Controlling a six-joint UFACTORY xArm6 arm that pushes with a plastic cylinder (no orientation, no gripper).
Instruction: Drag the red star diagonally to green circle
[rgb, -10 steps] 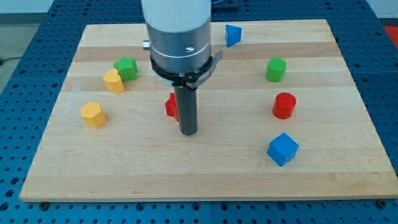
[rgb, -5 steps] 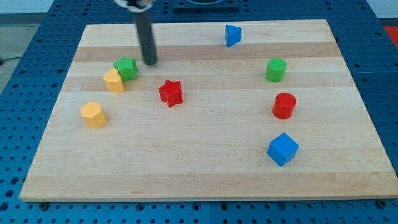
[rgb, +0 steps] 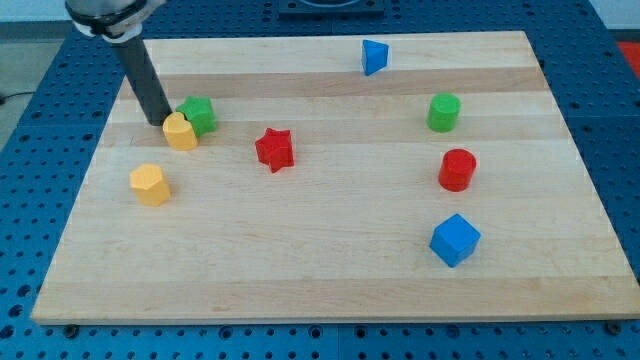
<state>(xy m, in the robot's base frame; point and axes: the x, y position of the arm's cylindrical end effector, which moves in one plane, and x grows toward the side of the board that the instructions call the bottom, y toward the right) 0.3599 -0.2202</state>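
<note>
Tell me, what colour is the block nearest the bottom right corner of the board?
Blue: the blue cube, plain in the one camera view, sits below the red cylinder.

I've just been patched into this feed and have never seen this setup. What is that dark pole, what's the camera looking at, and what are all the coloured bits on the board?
There is one camera view, looking down at a slant on a wooden board. The dark pole is the arm's rod; it holds nothing and only pushes blocks with my tip. My tip sits at the view's left, right beside the yellow block, which touches a green block. The red star lies apart, right of them near the middle. The green circle is at the view's right, with a red cylinder and a blue cube below it. A second yellow block lies lower left; a small blue block is at the top.
</note>
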